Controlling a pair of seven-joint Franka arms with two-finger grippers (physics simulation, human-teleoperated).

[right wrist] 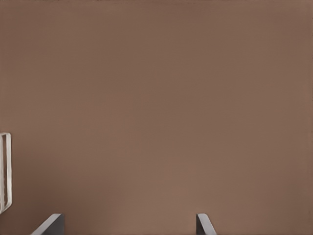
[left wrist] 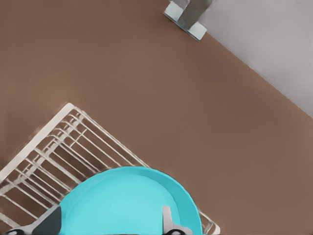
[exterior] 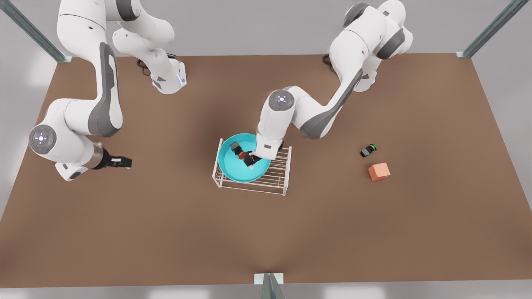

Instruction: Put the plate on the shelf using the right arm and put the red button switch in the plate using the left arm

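Note:
The turquoise plate (exterior: 237, 171) (left wrist: 127, 200) lies on top of the white wire shelf (exterior: 277, 174) (left wrist: 73, 147), at the end toward the front view's left. My left gripper (exterior: 244, 153) (left wrist: 108, 223) hangs low over the plate, open. The red button switch (exterior: 242, 155) shows its red cap between the fingers, just above the plate's floor; whether it rests there I cannot tell. My right gripper (exterior: 126, 162) (right wrist: 127, 220) waits open and empty over bare table at the front view's left, pointing toward the shelf.
A black switch with a green cap (exterior: 368, 150) and a salmon-orange cube (exterior: 379, 171) lie on the brown table (exterior: 166, 232) to the front view's right of the shelf. A corner of the shelf (right wrist: 5, 171) edges the right wrist view. Metal posts (exterior: 270, 284) (left wrist: 188, 17) stand at the table's edges.

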